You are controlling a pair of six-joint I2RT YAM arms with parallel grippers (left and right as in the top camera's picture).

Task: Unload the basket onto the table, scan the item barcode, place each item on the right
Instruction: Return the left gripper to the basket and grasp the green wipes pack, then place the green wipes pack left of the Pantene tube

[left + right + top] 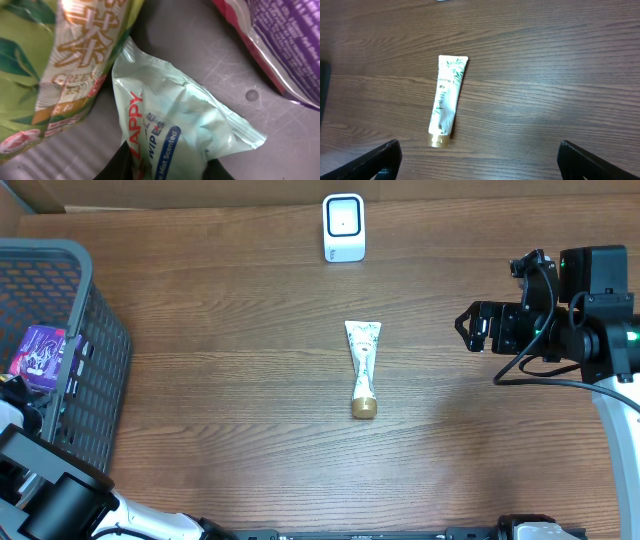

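Note:
In the left wrist view a pale green pack of wet wipes (185,110) lies on the grey basket floor. My left gripper (167,167) is shut on its near end, with a dark finger (117,165) pressed against each side. The white barcode scanner (343,227) stands at the table's far edge. A white tube with a gold cap (362,368) lies mid-table and also appears in the right wrist view (447,97). My right gripper (470,327) hovers open to the right of the tube, with nothing between its fingers (385,157).
A grey mesh basket (95,370) stands at the left edge with a purple packet (40,352) in it. Around the wipes lie a green tea bag (55,65) and the purple packet (285,40). My left arm (50,490) reaches into the basket from the bottom left.

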